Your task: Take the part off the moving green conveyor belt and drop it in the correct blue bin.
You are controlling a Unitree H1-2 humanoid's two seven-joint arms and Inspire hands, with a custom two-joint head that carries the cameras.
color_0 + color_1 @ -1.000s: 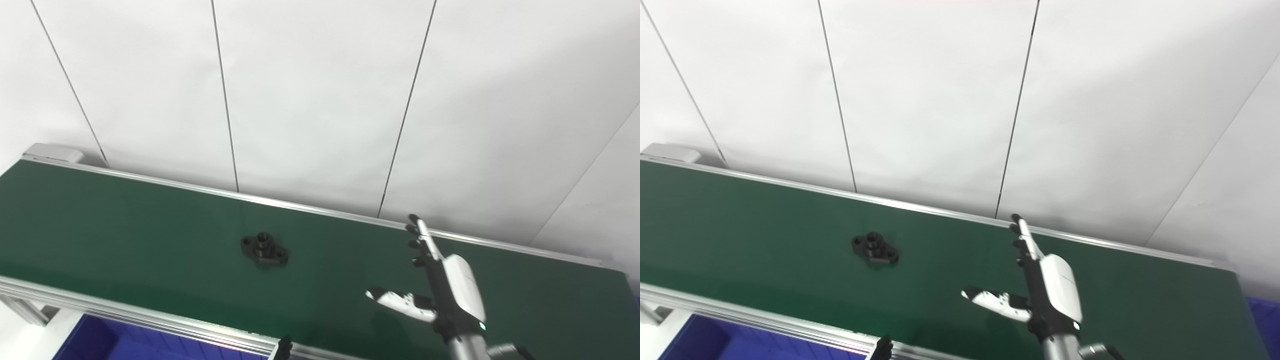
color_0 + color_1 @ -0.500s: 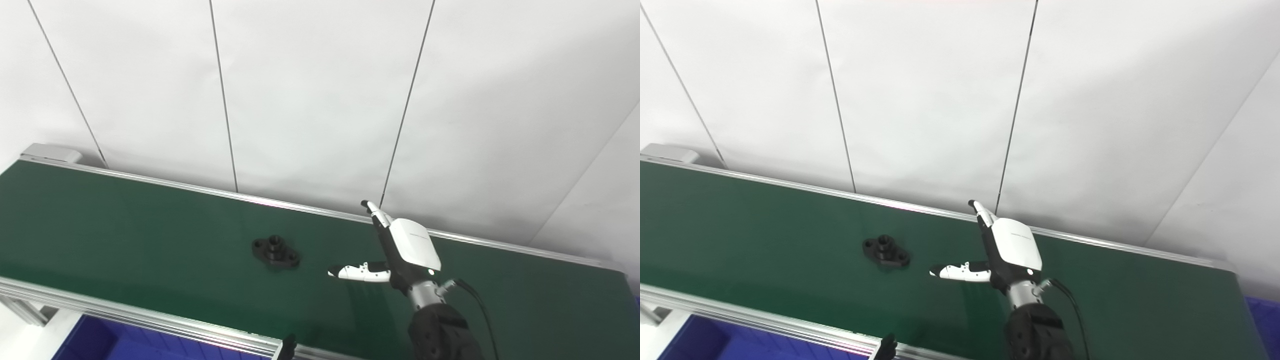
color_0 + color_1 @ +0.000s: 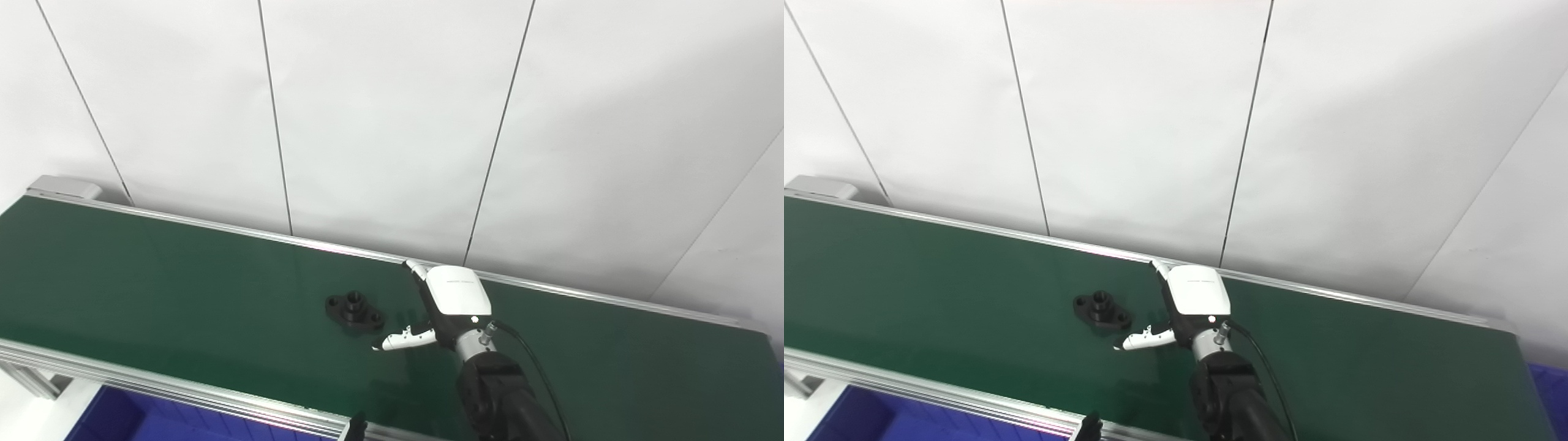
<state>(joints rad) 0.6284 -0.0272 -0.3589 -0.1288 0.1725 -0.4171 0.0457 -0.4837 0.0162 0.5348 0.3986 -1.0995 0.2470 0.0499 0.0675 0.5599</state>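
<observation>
While the small black flanged metal part [image 3: 354, 311] lies on the dark green conveyor belt [image 3: 153, 294], the right robot hand [image 3: 441, 303] hovers just beside it, released, thumb and fingers apart.

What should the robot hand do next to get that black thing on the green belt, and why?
Probably slide the right hand a bit further left and down, then close on the black part. The hand is open, its thumb sits just right of the part without touching it, and the part lies flat on the green belt.
</observation>
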